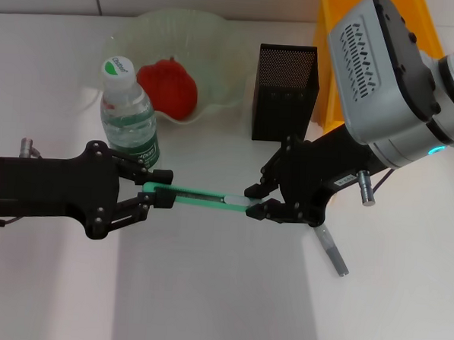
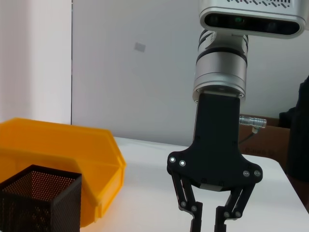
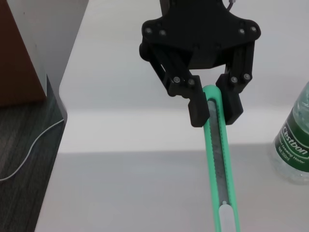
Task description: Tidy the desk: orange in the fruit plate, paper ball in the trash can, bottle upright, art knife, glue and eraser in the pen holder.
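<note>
A green art knife (image 1: pixel 202 199) hangs level above the table, held at both ends. My left gripper (image 1: pixel 156 193) is shut on its left end; the right wrist view shows this gripper (image 3: pixel 212 108) with its fingers pinching the knife (image 3: pixel 217 159). My right gripper (image 1: pixel 254 202) is closed around the knife's right end and also shows in the left wrist view (image 2: pixel 208 222). The bottle (image 1: pixel 129 115) stands upright behind my left gripper. A red-orange fruit (image 1: pixel 168 87) lies in the pale fruit plate (image 1: pixel 211 32). The black mesh pen holder (image 1: pixel 286 89) stands behind my right gripper.
A yellow bin (image 1: pixel 332 61) stands behind the pen holder at the back right, and also shows in the left wrist view (image 2: pixel 58 150). A grey stick-like item (image 1: pixel 331 250) lies on the table just below my right gripper. No paper ball, glue or eraser is in view.
</note>
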Action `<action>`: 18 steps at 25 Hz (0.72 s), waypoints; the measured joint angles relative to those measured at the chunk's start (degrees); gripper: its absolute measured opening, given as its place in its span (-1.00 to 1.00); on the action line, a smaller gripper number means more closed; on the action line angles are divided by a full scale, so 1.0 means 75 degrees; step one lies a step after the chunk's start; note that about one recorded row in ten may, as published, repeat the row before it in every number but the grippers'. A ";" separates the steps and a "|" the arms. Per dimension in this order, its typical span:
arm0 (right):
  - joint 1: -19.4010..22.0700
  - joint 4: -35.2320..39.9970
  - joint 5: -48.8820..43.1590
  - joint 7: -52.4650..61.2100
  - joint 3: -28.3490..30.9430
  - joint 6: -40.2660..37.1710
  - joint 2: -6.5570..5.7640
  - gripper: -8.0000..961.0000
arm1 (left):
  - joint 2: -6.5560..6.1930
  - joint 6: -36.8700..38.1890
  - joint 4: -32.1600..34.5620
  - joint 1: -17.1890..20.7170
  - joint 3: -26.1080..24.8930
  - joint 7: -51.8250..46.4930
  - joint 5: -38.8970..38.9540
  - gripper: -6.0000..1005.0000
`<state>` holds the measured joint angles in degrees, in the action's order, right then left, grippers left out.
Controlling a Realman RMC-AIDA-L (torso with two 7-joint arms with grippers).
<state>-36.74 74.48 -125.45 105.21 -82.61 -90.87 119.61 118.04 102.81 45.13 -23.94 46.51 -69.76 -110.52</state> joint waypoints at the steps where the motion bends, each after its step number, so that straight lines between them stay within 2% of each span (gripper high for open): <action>1: 0.0000 0.0000 0.0000 0.0000 0.0000 0.0000 0.0000 -0.64 | 0.0000 0.0000 -0.0004 -0.0001 -0.0003 0.0022 0.0001 -0.59; 11: 0.0000 0.0006 0.0017 -0.0052 -0.0001 0.0014 0.0001 -0.63 | 0.0004 -0.0017 -0.0032 0.0007 -0.0059 0.0108 0.0027 -0.59; 18: 0.0000 0.0010 0.0056 -0.0081 -0.0001 0.0022 0.0002 -0.53 | 0.0014 -0.0025 -0.0053 -0.0004 -0.0220 0.0114 0.0027 -0.58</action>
<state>-36.74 74.56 -125.03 104.60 -82.62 -90.71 119.62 118.14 102.62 44.73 -23.97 44.86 -68.91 -110.32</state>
